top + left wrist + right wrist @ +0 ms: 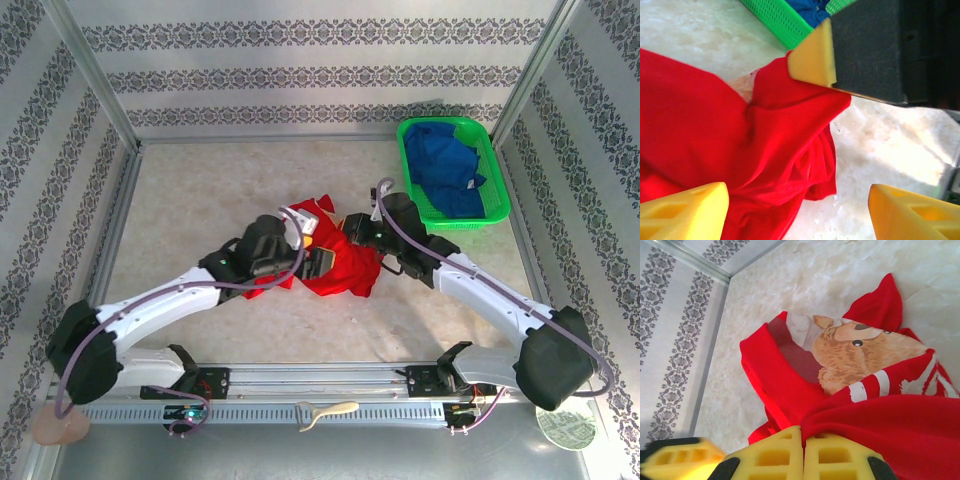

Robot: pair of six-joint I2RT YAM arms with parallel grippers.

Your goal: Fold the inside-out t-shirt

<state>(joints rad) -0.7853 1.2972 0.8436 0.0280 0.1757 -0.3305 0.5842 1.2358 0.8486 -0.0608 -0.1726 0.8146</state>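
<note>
Pale marbled desk (200, 200), patterned wall panels round it

- inside-out t-shirt (335, 270): crumpled red heap, nowhere near flat. It sits left of the green basket (440, 121) and on the arm-base side of it, clear of the basket rim
- right pincer (803, 437), the one nearer the basket: pads pressed together on a fold of the shirt. The cloth tents up to that pinch
- left pincer (795, 200), on the heap's far side from the basket: jaws wide, nothing pinched, red cloth lying under the gap

Risks as I read them:
- one pinch on a bunched fold, so a lift probably hauls the heap up as a rope instead of spreading it
- a thin fold between soft pads may slide out under the shirt's own weight
- if the left closes where it hangs, it likely grabs several layers and locks the wrinkles in
- both wrists are crowded over the same small heap, so contact between them is plausible
- a pull towards the basket could snag cloth on its lattice wall

Materials:
- shirt is thin, limp knit, with deep soft folds and a slight sheen
- bear print (855, 350) with white stripes on a paler patch, one red corner poking up beside it
- pads are yellow wedge blocks with square cut-outs and look foamy
- basket is rigid plastic mesh, with the blue garment (445, 165) piled inside
</note>
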